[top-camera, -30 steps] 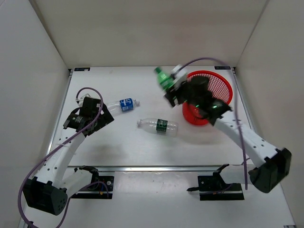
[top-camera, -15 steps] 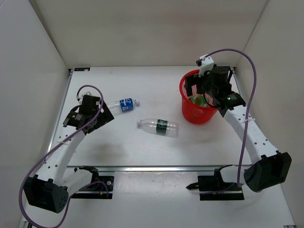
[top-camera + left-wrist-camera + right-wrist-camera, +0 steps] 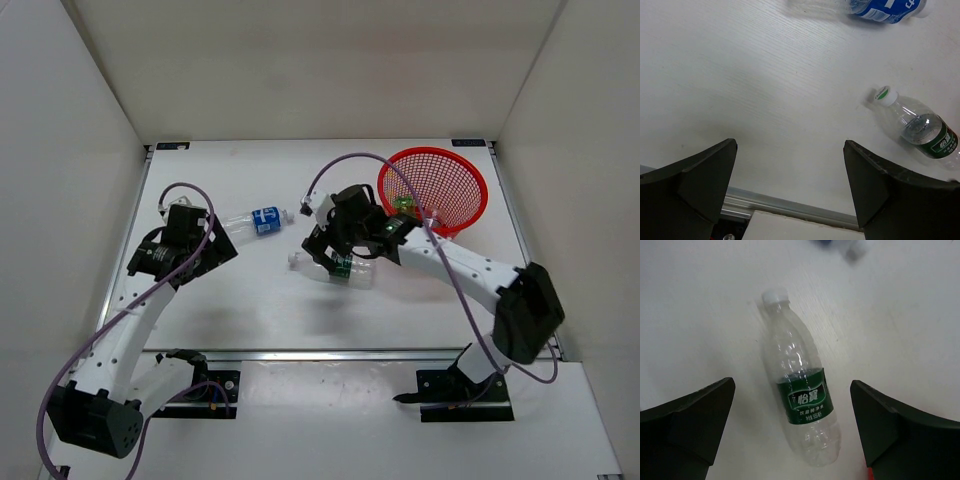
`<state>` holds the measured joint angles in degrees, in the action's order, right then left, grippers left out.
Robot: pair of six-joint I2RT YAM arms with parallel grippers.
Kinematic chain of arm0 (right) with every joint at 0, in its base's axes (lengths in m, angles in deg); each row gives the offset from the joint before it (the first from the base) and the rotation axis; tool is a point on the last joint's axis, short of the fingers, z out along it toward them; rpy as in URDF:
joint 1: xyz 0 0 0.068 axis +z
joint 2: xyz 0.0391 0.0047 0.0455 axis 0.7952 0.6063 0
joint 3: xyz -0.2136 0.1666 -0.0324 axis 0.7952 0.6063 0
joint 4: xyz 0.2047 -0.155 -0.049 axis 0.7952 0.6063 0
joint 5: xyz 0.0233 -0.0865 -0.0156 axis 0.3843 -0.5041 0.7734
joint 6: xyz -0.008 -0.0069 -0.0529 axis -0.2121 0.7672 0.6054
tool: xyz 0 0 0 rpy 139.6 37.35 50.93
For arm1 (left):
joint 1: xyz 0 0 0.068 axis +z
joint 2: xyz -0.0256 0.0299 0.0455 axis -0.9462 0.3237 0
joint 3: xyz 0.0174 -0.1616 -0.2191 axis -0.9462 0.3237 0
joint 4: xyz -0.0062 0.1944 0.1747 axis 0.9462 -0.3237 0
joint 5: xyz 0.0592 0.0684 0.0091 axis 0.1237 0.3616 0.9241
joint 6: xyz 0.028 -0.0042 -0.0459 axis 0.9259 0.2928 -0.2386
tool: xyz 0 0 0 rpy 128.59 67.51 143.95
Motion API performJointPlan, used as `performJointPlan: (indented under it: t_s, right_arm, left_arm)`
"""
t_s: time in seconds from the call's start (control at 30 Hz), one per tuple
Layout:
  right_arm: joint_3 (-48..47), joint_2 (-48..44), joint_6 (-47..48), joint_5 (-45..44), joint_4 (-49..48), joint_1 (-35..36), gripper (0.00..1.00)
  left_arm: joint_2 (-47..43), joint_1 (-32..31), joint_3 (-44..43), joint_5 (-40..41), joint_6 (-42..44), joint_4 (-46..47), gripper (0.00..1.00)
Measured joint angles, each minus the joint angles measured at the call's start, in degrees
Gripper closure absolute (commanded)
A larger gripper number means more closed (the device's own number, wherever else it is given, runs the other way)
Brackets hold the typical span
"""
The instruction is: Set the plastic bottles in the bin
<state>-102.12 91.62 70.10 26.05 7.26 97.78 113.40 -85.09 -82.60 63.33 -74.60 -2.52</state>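
White table [image 3: 250, 300], right gripper [image 3: 792, 390] spread wide over green-label bottle [image 3: 795, 360]; left gripper [image 3: 790, 145] released, empty

1. Table [image 3: 765, 100]: white, matt, with a fine wood-like grain.
2. Green-label bottle [image 3: 801, 390]: clear, glossy, dented plastic; smooth white cap; printed label.
3. Bin [image 3: 462, 180]: red plastic mesh.
4. Edge rail [image 3: 785, 206]: brushed metal.
5. Left gripper [image 3: 790, 145]: matt black plastic fingers [image 3: 695, 185].
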Motion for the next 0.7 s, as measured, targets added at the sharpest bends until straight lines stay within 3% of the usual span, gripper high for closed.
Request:
performJointPlan:
  t_s: [0.17,0.33,0.5,0.63,0.7]
  right_arm:
    - [0.76,10.84,0.46,-0.35,0.98,-4.09,0.03]
    - [5.75,13.55,1.53,-0.26,-0.59,-5.35,0.06]
    - [8.24,14.71,1.27,2.89,-1.99,-3.41,0.26]
    - [8.09,14.99,-0.35,3.85,-3.5,-3.93,0.51]
    - [6.82,14.99,-1.05,3.45,-2.51,-3.93,0.57]
  left_arm:
    - [-1.57,0.11,0.13,-0.15,0.42,-0.74,0.01]
    - [-2.08,0.59,0.98,-0.2,0.61,-1.18,0.01]
    - [-1.73,0.74,1.29,-0.35,0.68,-1.22,0.01]
    - [-0.42,0.74,1.27,-0.46,0.94,-0.98,0.01]
    - [0.33,0.74,1.2,-0.48,1.33,-0.87,0.01]
